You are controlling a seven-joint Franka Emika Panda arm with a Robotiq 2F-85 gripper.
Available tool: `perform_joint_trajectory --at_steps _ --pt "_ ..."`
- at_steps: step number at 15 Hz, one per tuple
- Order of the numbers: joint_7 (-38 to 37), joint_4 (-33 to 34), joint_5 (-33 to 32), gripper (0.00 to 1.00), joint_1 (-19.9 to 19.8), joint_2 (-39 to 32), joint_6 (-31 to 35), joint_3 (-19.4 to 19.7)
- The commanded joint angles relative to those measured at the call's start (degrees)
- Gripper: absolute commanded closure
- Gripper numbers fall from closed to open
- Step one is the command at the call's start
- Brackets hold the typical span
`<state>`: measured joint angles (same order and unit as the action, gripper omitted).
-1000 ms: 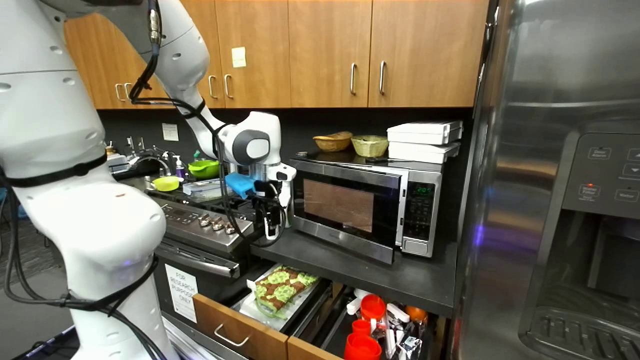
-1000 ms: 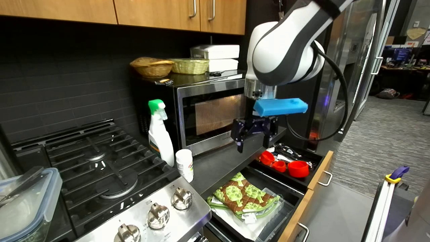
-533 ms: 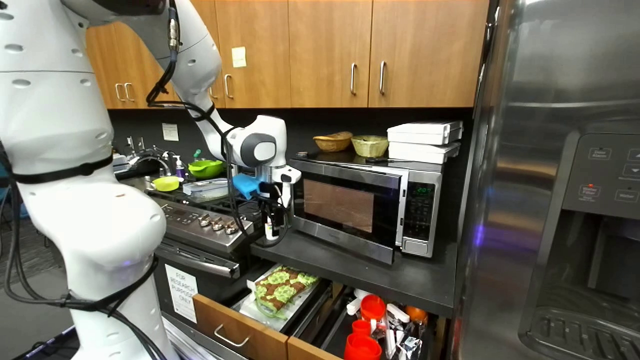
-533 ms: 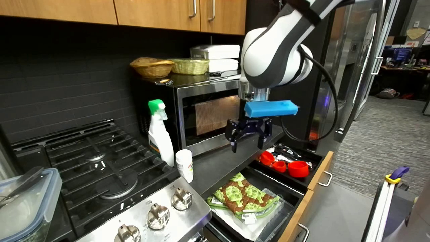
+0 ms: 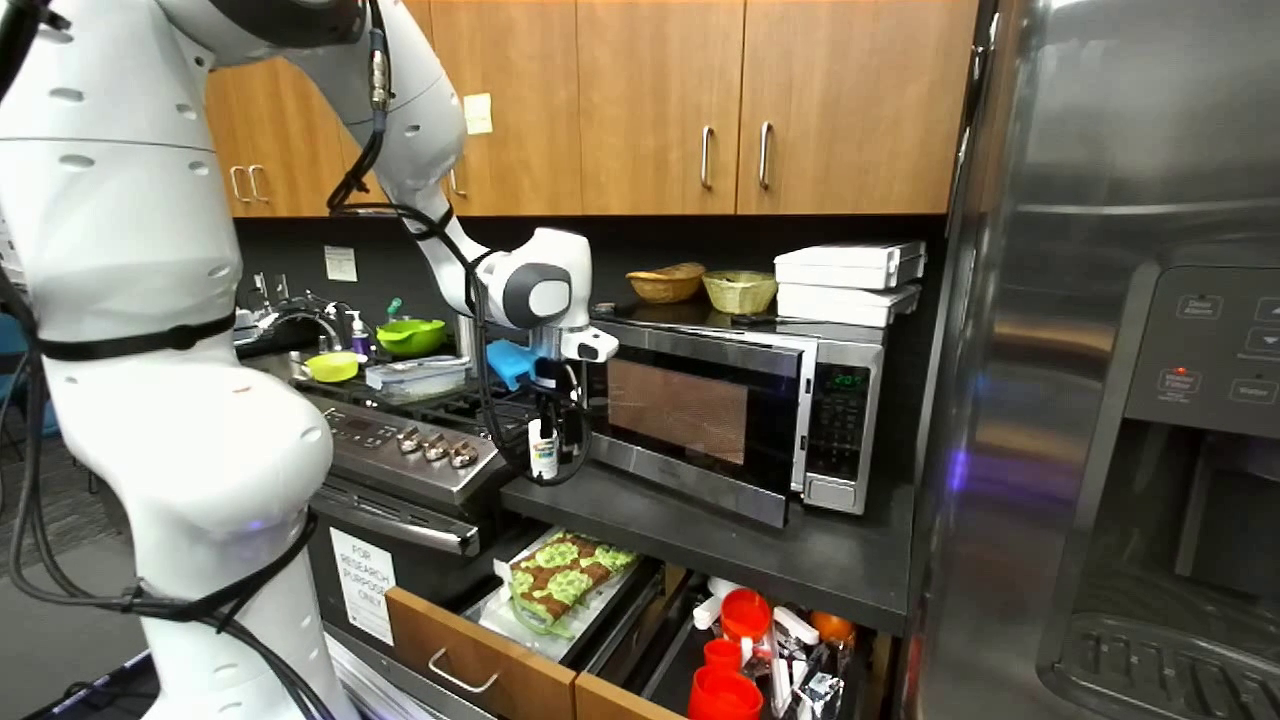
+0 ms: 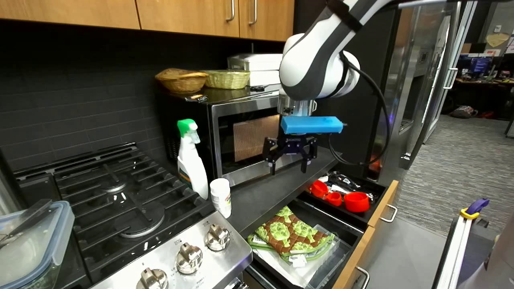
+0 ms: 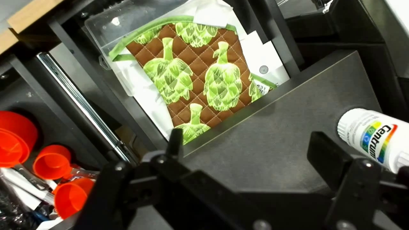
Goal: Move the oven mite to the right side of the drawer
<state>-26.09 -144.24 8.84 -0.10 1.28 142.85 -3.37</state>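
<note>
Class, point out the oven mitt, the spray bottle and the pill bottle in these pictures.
Oven mitt point(image 7: 198, 75), wrist view: brown quilted middle.
Spray bottle point(image 6: 191, 162), in an exterior view: white body.
Pill bottle point(image 7: 377, 139), wrist view: printed label.

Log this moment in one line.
black two-finger gripper: open, empty, over dark countertop; green-and-brown quilted mitt: lying ungrasped in open wood-fronted drawer; round red cups: in adjoining open drawer

Gripper point(image 6: 288, 167): pointing downward, jaws spread wide.
Wrist point(image 6: 296, 105): directly above the gripper.
Arm point(image 5: 130, 270): bent, sloping down to it; top perhaps unseen.
</note>
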Motion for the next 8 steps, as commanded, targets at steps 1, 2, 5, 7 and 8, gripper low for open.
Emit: perform_joint_trajectory --at_steps 1,2,5,7,8 --pt "-1.2 2.6 1.4 0.00 0.6 -1.5 -3.0 0.6" --pt "-1.1 3.0 2.0 0.00 0.8 -1.5 -3.9 0.5" --pt "0.9 -4.9 7.3 0.00 1.6 2.4 0.1 -0.1" --pt "0.0 0.2 5.0 0.00 1.4 -0.4 -2.6 0.4" --pt "0.0 -1.6 5.5 0.00 1.6 -0.2 -1.4 0.2"
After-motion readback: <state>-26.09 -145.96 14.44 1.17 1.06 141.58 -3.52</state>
